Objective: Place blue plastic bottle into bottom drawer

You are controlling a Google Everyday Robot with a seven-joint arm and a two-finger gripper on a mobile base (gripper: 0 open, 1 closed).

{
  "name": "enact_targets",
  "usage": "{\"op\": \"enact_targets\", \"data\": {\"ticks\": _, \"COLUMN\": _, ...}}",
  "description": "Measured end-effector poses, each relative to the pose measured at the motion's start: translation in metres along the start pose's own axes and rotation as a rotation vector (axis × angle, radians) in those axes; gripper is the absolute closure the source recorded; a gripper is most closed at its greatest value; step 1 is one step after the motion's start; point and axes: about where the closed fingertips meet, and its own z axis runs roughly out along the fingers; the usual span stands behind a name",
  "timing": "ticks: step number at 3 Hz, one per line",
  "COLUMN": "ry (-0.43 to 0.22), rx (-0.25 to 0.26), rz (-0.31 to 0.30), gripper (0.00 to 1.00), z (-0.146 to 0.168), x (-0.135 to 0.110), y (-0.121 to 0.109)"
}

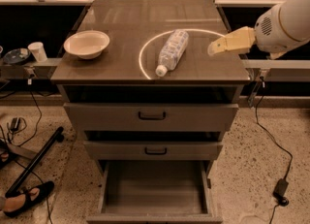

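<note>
The end effector (216, 49) hovers over the surface's (121, 22) 3 o'clock edge; whether it is wide or narrow, I cannot tell. At its 9 o'clock, apart, the blue plastic bottle (172, 51) lies on its side. The bottom drawer (154, 189) stands open at 6 o'clock.

I see a clear crinkled plastic bottle (173, 49) on the glossy grey-brown surface (121, 34); the matt tan gripper (213, 50) hovers over its right edge.
</note>
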Motion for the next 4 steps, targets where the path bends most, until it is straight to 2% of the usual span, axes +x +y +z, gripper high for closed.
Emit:
{"op": "enact_targets", "data": {"ticks": 1, "ry": -0.002, "rx": -0.093, "rz": 0.039, "gripper": 0.00, "z": 0.004, "x": -0.002, "y": 0.016}}
{"op": "enact_targets", "data": {"ticks": 3, "ry": -0.001, "rx": -0.088, "rz": 0.019, "gripper": 0.00, "z": 0.004, "x": -0.001, "y": 0.021}}
{"op": "enact_targets", "data": {"ticks": 4, "ry": 0.016, "rx": -0.088, "rz": -0.035, "gripper": 0.00, "z": 0.013, "x": 0.001, "y": 0.043}}
